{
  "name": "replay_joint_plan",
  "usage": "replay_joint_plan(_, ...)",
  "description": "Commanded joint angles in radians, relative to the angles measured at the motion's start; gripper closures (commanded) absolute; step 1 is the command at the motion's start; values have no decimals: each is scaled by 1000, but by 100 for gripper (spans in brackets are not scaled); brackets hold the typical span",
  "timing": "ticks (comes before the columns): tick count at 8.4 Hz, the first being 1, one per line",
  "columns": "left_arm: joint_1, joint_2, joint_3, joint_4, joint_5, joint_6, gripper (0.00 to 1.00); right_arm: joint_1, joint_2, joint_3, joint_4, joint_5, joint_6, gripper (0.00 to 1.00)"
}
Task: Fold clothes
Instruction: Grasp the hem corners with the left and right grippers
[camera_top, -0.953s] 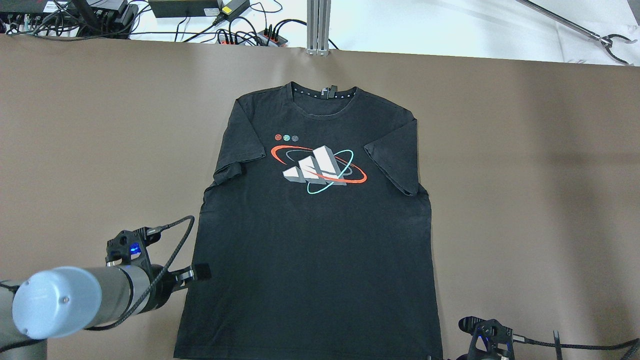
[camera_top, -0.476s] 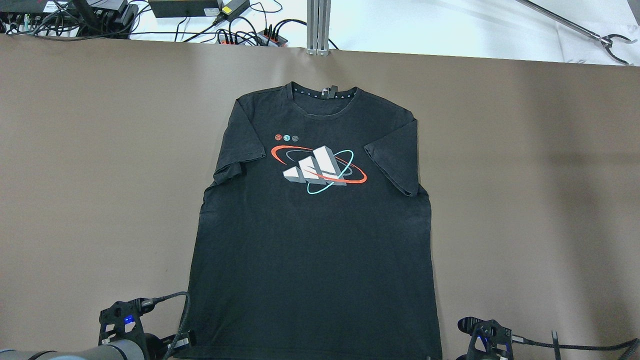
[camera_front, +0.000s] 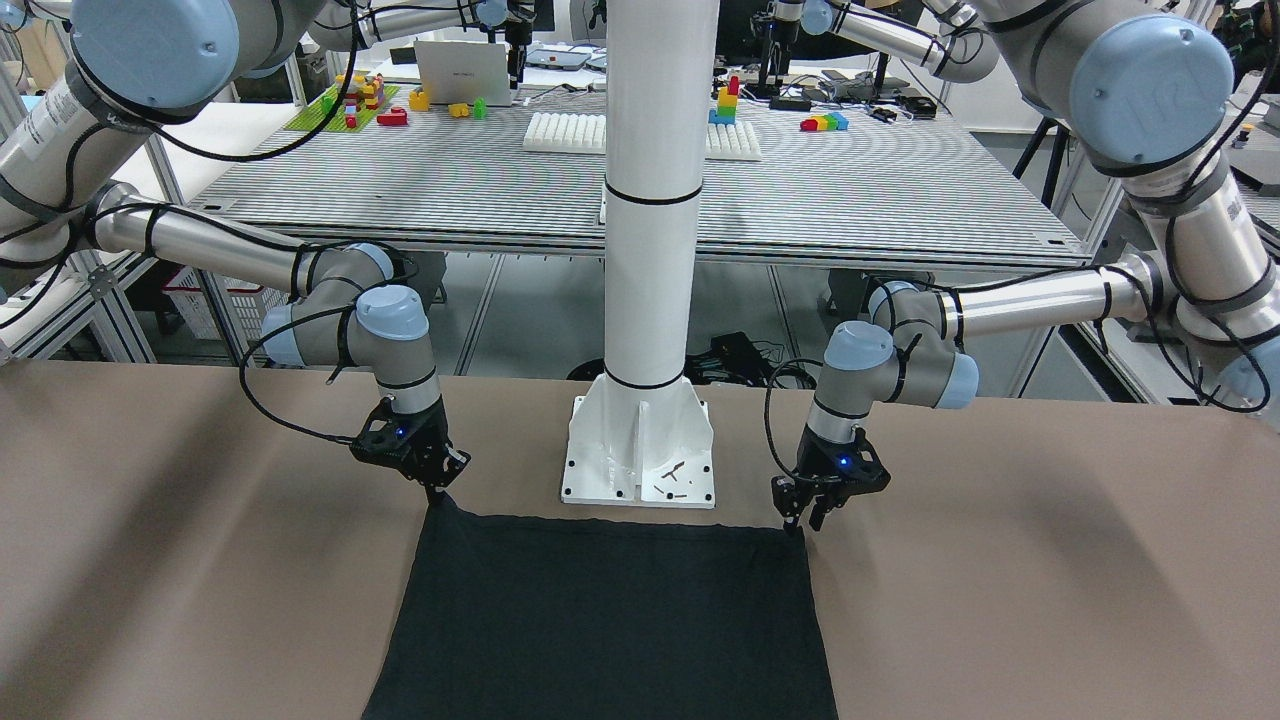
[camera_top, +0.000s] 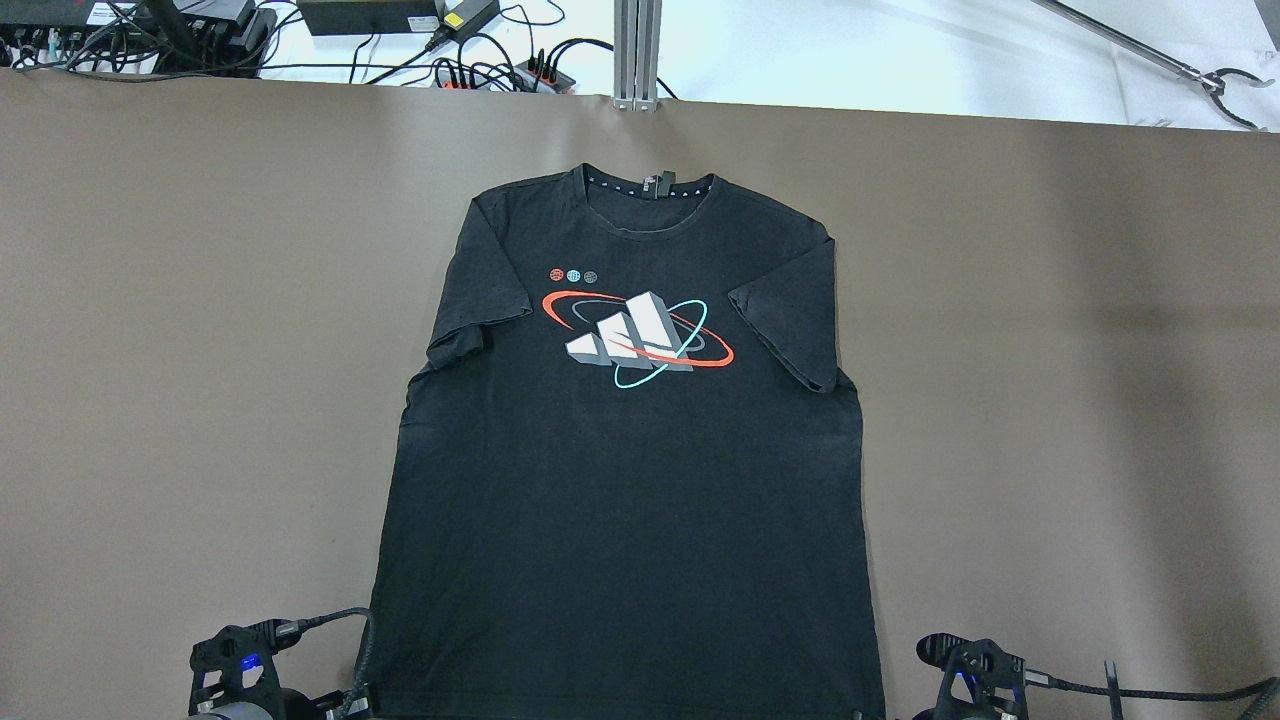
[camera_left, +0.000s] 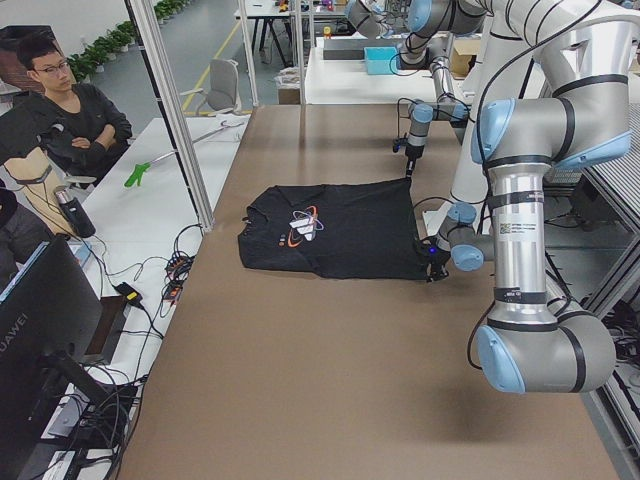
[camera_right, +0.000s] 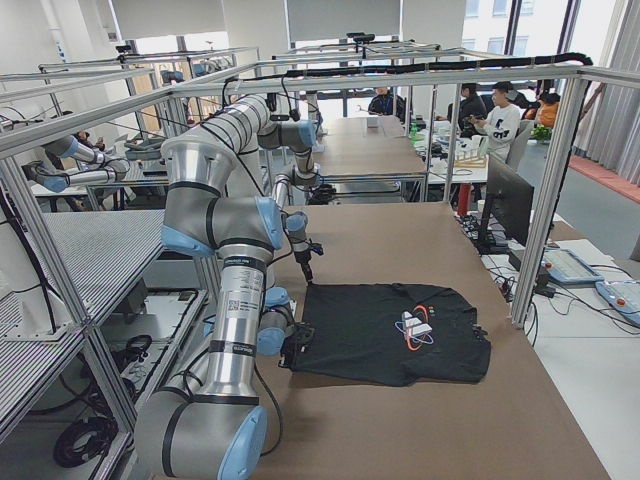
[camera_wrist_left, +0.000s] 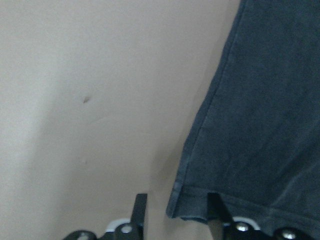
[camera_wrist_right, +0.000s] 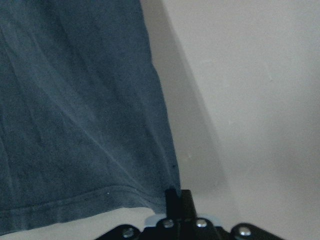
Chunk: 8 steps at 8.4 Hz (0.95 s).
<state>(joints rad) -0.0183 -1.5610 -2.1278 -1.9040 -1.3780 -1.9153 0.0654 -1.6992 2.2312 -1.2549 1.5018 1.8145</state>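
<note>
A black T-shirt (camera_top: 620, 520) with a white, red and teal chest print lies flat on the brown table (camera_top: 1050, 400), collar at the far side. Its bottom hem (camera_front: 610, 530) lies just in front of the white pillar's base plate. My left gripper (camera_front: 803, 522) is open and low over the hem's corner, and the left wrist view shows the corner (camera_wrist_left: 187, 212) between its fingers (camera_wrist_left: 141, 210). My right gripper (camera_front: 437, 492) is shut on the other hem corner (camera_wrist_right: 160, 192) and holds it pinched up into a small peak.
The white pillar (camera_front: 650, 200) and its base plate (camera_front: 640, 460) stand between my arms at the table's near edge. Cables and power strips (camera_top: 500, 70) lie beyond the far edge, and a metal grabber (camera_top: 1215, 85) lies at the far right. A person (camera_left: 70, 110) sits off the far side.
My left arm has drawn back along the shirt's left edge, from beside its lower side to the bottom hem corner. The right arm and the shirt have not moved.
</note>
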Motion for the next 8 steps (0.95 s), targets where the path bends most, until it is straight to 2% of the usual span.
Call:
replay_joint_plan(1,3,-17,19,-1,-1,-1,55,1,-4,-1,-1,0,0,100)
replay_joint_plan(2,1,-36,20,0,0,-1,67,-1,-4,-2,-1,0,0,100)
replay_joint_plan(3,0,-36,14,0,-6,1,90,1,-5,-2,-3,0,0,100)
replay_joint_plan(4,-9,-30,3,0,-9,7,100,1,-5,-2,-3,0,0,100)
replay_joint_plan(8,-25,-17,-20,3,-13,30,100,4,-7,-2,-3,0,0,100)
